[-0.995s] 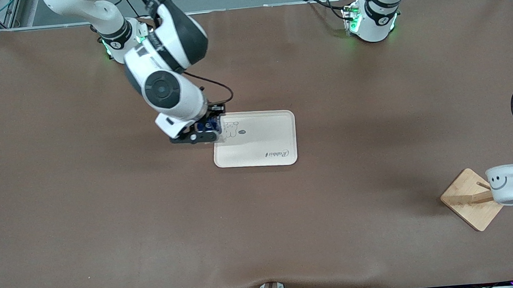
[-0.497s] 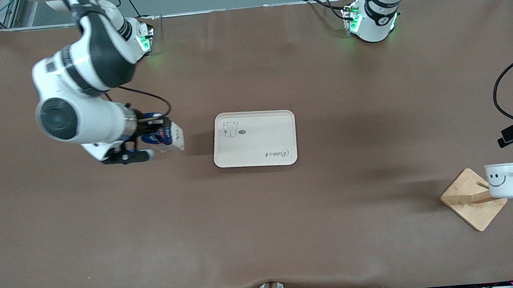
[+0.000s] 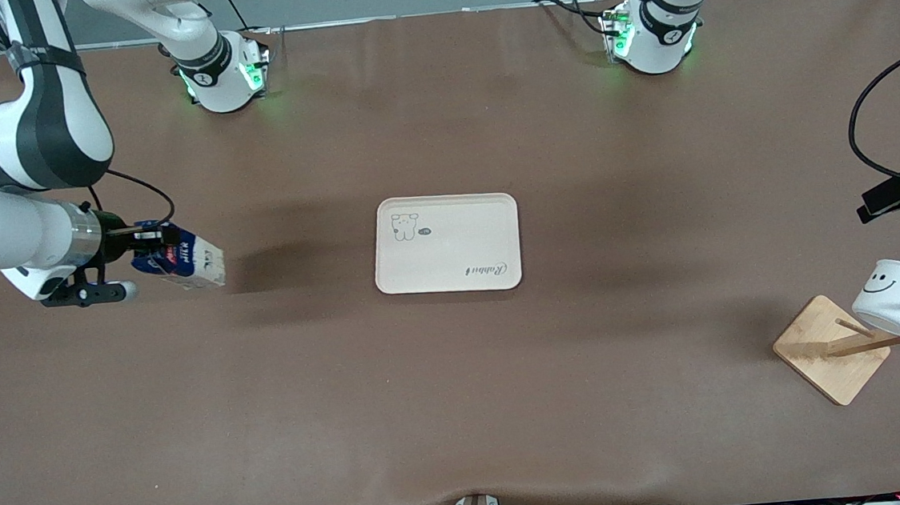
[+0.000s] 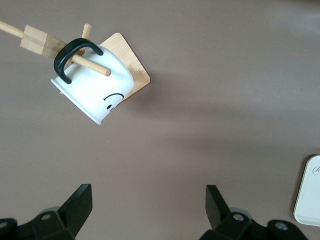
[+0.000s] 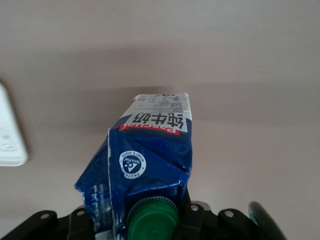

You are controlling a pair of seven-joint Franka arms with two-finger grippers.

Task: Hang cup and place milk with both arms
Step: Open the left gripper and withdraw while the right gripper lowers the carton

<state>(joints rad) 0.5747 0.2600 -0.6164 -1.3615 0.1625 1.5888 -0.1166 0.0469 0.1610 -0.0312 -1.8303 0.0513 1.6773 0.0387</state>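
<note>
The cup [image 3: 897, 296] hangs by its handle on a peg of the rack [image 3: 831, 348] at the left arm's end of the desk [image 3: 462, 412], so that half looks done. The left pincer [image 4: 147, 210] is spread wide and empty, up over the desk near the rack. The milk [image 3: 182, 265] is not placed: the right pincer [image 3: 146, 246] grips it near the cap, tilted, well apart from the tray [image 3: 447, 244] it was carried away from, which holds nothing.

The tray [image 3: 447, 244] lies mid-table, the rack [image 3: 831, 348] bearing the cup [image 3: 899, 296] near the left arm's end.
</note>
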